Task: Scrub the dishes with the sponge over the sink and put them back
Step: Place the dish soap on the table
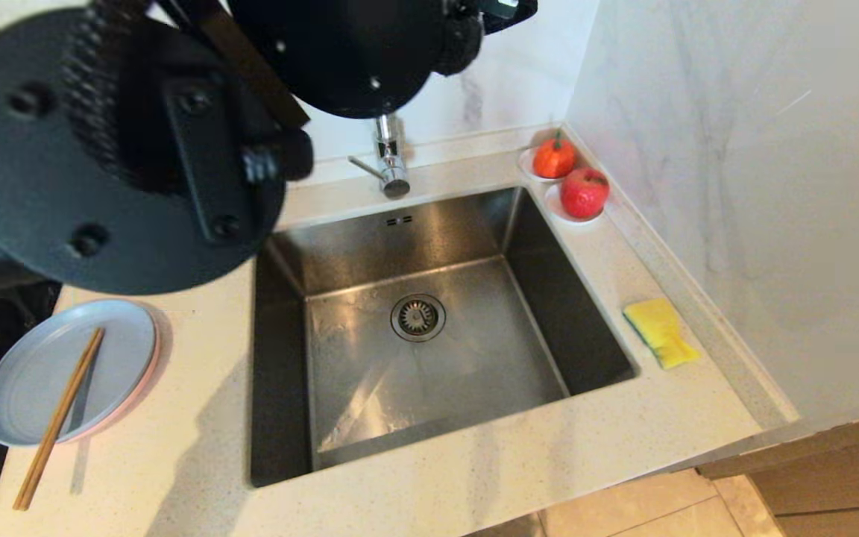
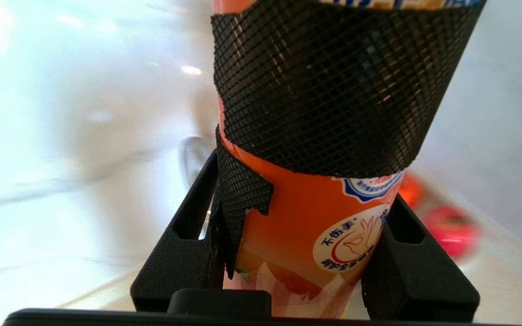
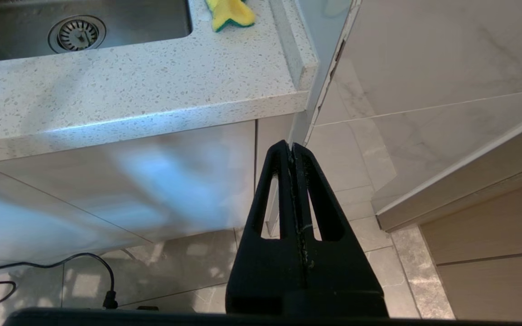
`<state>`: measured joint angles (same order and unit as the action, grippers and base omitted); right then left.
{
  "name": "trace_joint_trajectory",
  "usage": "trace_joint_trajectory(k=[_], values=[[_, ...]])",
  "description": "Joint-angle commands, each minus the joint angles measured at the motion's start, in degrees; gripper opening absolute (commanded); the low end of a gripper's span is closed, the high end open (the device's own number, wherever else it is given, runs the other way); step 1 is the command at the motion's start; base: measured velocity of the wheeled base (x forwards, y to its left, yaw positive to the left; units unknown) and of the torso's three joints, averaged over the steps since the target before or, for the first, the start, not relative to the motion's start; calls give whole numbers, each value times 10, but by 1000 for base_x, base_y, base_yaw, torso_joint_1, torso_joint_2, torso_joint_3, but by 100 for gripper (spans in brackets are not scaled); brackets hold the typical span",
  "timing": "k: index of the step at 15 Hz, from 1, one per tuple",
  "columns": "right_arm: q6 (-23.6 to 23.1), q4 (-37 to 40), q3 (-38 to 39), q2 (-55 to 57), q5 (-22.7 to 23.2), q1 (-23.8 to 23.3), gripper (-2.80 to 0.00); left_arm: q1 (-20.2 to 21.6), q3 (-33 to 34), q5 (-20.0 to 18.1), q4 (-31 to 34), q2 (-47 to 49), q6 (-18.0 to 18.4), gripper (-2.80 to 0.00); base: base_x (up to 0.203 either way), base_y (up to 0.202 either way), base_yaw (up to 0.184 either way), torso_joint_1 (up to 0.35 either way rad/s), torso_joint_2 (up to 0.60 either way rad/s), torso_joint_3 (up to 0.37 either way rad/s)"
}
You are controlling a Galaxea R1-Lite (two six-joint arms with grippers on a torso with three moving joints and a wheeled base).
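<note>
A pale speckled stone counter runs into a corner where white marble-veined walls meet. Soft daylight glances off the wall panels. Below the counter are glossy light cabinet fronts, and the floor is grey-beige stone tile. A black cable trails across the tiles, and a wood-toned panel stands by the wall.

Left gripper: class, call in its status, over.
Left gripper shut on orange bottle, raised. Right gripper shut, parked low. Sponge untouched on counter. Chopsticks across blue plate.
</note>
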<state>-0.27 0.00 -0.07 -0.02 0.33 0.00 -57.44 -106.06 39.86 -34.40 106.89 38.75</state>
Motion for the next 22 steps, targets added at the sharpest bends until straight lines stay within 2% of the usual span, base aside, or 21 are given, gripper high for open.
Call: trace_joint_trajectory(k=[1, 3, 4, 8, 11, 13, 16, 18, 20, 22], values=[[0, 0, 0, 0, 0, 0, -280, 20, -1, -78, 141, -79, -107, -280, 0, 0, 0, 0, 0, 0], [-1, 0, 0, 0, 0, 0, -280, 46, -7, -160, 246, -137, -199, -280, 0, 0, 0, 0, 0, 0], [-1, 0, 0, 0, 0, 0, -280, 63, -5, -183, 269, -160, -224, -280, 0, 0, 0, 0, 0, 0], [0, 0, 0, 0, 0, 0, -280, 213, 53, -270, 342, -261, -279, -280, 0, 0, 0, 0, 0, 0], [-1, 0, 0, 0, 0, 0, -280, 327, 119, -306, 352, -323, -306, -280, 0, 0, 0, 0, 0, 0], [0, 0, 0, 0, 0, 0, -280, 399, 152, -307, 350, -351, -333, -280, 0, 0, 0, 0, 0, 0], [-1, 0, 1, 0, 0, 0, -280, 530, 252, -283, 331, -385, -397, -280, 0, 0, 0, 0, 0, 0], [-1, 0, 1, 0, 0, 0, -280, 598, 349, -267, 267, -393, -424, -280, 0, 0, 0, 0, 0, 0], [0, 0, 0, 0, 0, 0, -280, 636, 446, -259, 172, -396, -435, -280, 0, 0, 0, 0, 0, 0], [-1, 0, 0, 0, 0, 0, -280, 671, 506, -256, 85, -366, -441, -280, 0, 0, 0, 0, 0, 0]])
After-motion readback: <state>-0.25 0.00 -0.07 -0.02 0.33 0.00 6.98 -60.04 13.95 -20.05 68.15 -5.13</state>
